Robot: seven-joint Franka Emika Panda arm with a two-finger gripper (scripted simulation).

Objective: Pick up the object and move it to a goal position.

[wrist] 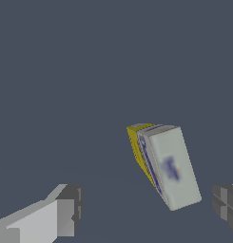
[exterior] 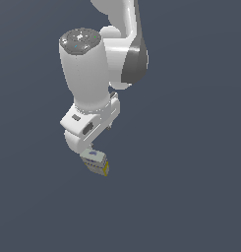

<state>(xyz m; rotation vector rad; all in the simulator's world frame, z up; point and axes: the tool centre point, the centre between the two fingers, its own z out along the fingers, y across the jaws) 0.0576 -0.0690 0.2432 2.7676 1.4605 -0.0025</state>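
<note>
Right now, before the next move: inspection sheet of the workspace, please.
Surface: plain dark grey-blue, no edge or texture seen.
Job's things: small pale box with a yellow side and a blue mark on top, tilted; sits just under the tool in the exterior view. No goal marker seen.
Clutter: nothing seen.
Grippers: tool open; the wrist view shows one finger well clear of the box and the other at the frame edge, neither touching it.
Cables: nothing seen.
Surroundings: only the white arm; nothing else seen.
</note>
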